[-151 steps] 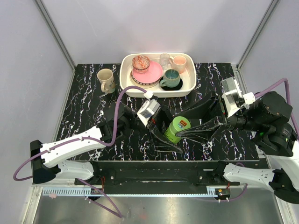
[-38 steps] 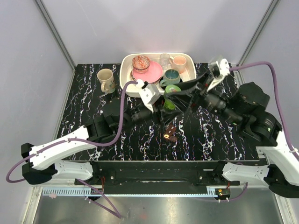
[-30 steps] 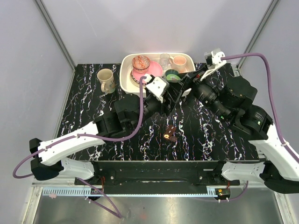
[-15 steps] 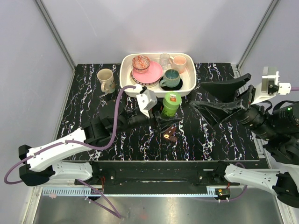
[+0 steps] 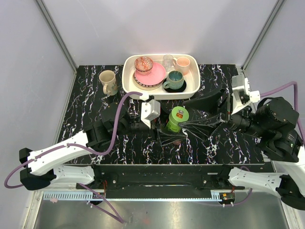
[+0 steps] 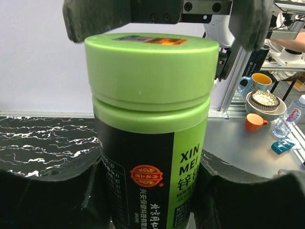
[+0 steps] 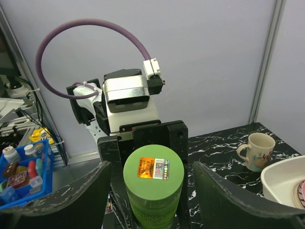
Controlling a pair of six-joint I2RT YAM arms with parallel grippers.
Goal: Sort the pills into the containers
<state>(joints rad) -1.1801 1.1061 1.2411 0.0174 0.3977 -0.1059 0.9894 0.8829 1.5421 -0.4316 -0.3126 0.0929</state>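
My left gripper grips the green bottle by its body; my right gripper is spread wide, the lid between its jaws, apart from both.

Middle of the top view is pretty jammed. The green bottle stands there with the left gripper clamped round its body, and the right gripper straddles the cap with its fingers spread, a gap on each side. The white tray of crockery blocks upper centre, with the beige mug just left of it. Bare table shows lower right, upper right corner and below the mug.
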